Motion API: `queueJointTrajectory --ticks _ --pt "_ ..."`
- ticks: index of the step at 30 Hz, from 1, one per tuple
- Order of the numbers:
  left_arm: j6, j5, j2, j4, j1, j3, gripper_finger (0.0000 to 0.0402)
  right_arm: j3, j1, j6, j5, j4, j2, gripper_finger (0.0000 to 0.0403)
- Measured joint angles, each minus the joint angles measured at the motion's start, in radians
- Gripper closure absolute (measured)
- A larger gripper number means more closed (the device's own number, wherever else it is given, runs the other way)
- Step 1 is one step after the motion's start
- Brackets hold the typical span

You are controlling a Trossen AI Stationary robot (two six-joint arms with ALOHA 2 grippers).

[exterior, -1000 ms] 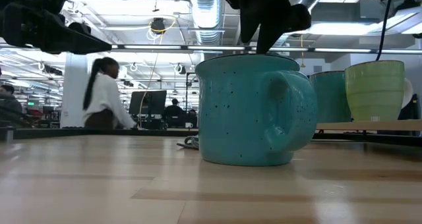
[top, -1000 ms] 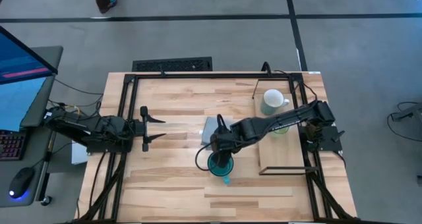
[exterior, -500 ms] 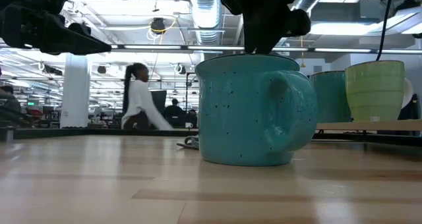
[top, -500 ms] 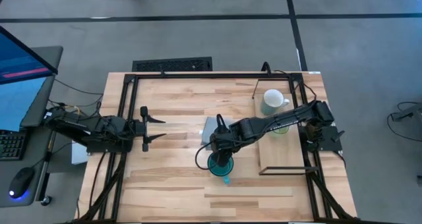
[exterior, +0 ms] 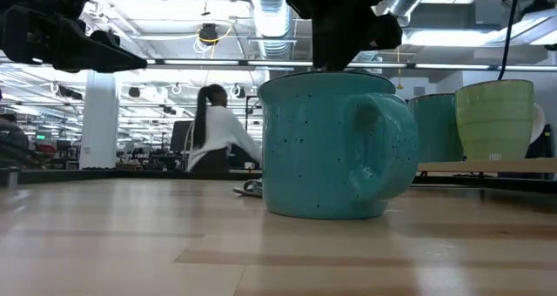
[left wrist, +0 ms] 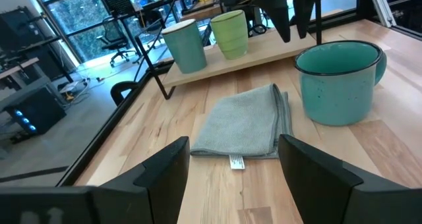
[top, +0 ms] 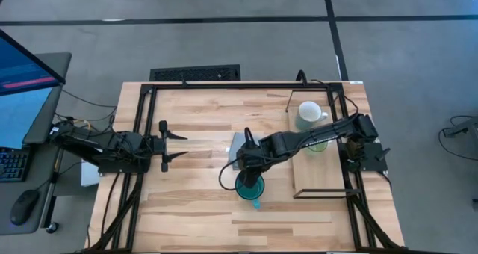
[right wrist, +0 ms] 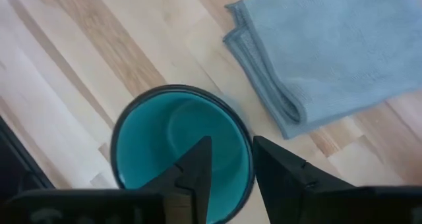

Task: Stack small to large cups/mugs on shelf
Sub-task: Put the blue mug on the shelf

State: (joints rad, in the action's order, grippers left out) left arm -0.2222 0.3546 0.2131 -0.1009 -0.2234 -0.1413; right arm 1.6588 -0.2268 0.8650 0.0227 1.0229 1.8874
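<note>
The teal-blue mug (top: 249, 187) stands upright on the tabletop by its base, with its handle (top: 256, 203) toward the near edge; the low view shows the mug (exterior: 326, 148) close up. My right gripper (right wrist: 231, 178) is partly closed just above the mug's far rim (right wrist: 247, 151), one finger over the hollow and one outside, and no touch shows. The white mug (top: 308, 113) and the light green mug (top: 317, 143) stand on the shelf (top: 321, 172); my right arm partly covers the green one. My left gripper (top: 175, 144) waits open at the table's left.
A folded grey-blue cloth (top: 239, 146) lies just beyond the teal mug, toward the far edge. The shelf's near half (top: 320, 181) is bare wood. A black frame (top: 224, 84) runs around the table. A person (exterior: 218, 126) walks in the room behind.
My right gripper has shifted a little toward the table's left above the teal mug, and has partly closed. The mug has stayed in place. A person has walked across the room behind the table.
</note>
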Motion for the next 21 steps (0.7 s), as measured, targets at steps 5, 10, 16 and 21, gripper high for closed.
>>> queueJointTrajectory --ticks 5,10,16,21 --pt "0.000 0.000 0.000 0.000 0.000 0.000 0.0177 0.000 -0.001 0.000 0.000 -0.026 0.000 0.0268" --pt "0.000 0.000 0.000 0.000 0.000 0.000 0.0177 0.000 0.000 0.000 0.000 -0.037 0.000 0.0270" --pt "0.001 0.000 0.000 0.000 0.000 0.000 0.0177 0.000 0.000 0.000 -0.003 -0.037 0.000 0.0269" --pt "0.001 0.000 0.000 -0.015 0.000 0.000 0.0177 0.000 0.000 -0.001 -0.047 -0.038 0.000 0.0270"
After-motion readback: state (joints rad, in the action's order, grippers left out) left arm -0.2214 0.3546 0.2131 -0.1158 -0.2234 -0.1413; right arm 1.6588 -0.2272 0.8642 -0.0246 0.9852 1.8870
